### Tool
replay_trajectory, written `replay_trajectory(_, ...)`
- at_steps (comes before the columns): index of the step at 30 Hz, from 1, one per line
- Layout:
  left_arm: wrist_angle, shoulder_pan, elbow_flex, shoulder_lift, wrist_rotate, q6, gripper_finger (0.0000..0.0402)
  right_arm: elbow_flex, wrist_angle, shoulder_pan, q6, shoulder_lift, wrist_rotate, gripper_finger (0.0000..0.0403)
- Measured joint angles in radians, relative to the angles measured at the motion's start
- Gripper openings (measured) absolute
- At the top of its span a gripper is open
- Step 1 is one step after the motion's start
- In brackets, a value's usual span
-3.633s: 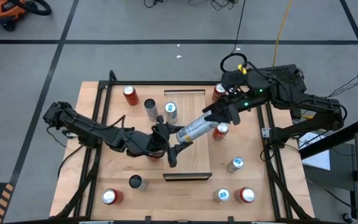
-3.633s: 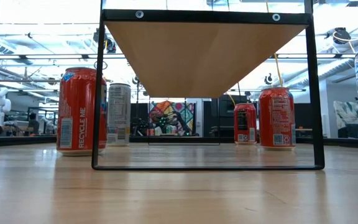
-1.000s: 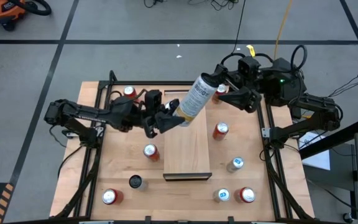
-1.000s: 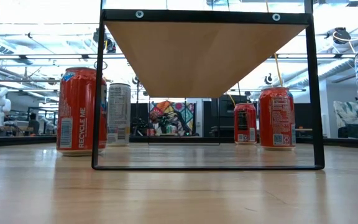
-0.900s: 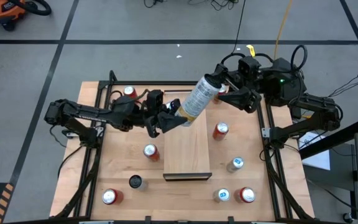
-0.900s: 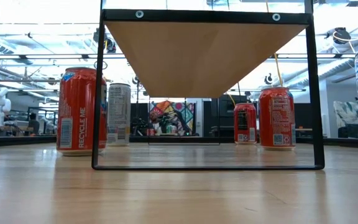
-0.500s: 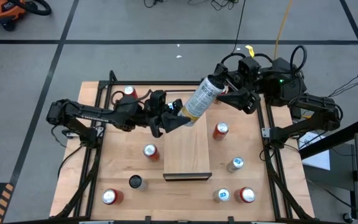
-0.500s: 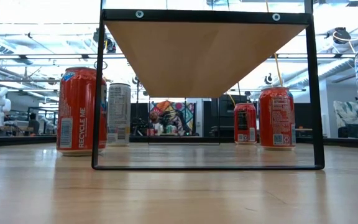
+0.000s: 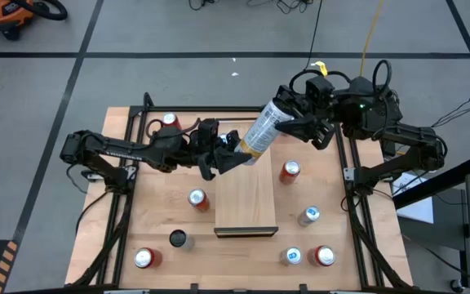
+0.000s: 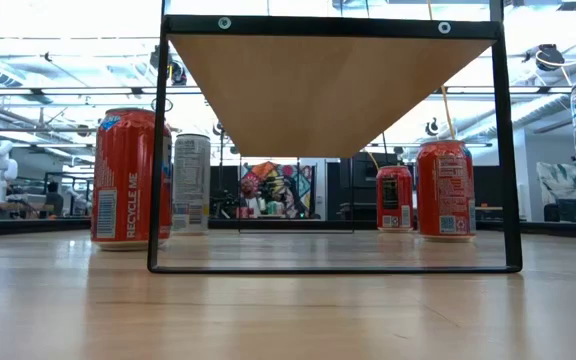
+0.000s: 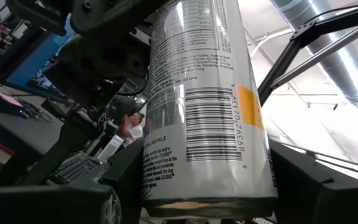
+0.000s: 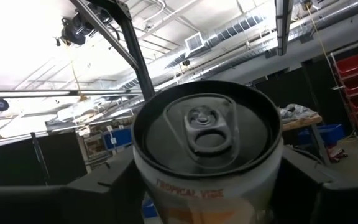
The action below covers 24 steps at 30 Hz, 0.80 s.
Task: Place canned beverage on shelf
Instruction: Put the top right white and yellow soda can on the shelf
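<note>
Can (image 9: 263, 130): tilted above shelf's (image 9: 247, 200) far end.
Left gripper (image 9: 228, 155): clamps its base.
Right gripper (image 9: 292, 122): jaws astride its top; grip unclear.

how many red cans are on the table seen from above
5 red cans in the high view: upper-left corner, beside the shelf's left edge, beside its right edge, lower-left corner, lower-right corner. The arms may hide more.
</note>
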Motion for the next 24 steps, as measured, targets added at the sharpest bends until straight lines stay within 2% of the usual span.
replay_trajectory(7, -0.027, 0.000, 0.001, -0.001, -0.004, 0.000, 0.0276, 0.000, -0.007, 0.000, 0.002, -0.001, 0.002, 0.0229)
replay_trajectory(19, -0.066, 0.000, 0.002, -0.001, -0.094, 0.026, 0.0371, -0.001, -0.016, -0.008, -0.005, -0.002, 0.007, 0.0230)
replay_trajectory(24, -0.089, 0.001, 0.002, -0.011, -0.134, 0.036, 0.0391, -0.001, -0.030, -0.032, 0.003, -0.018, 0.006, 0.0231)
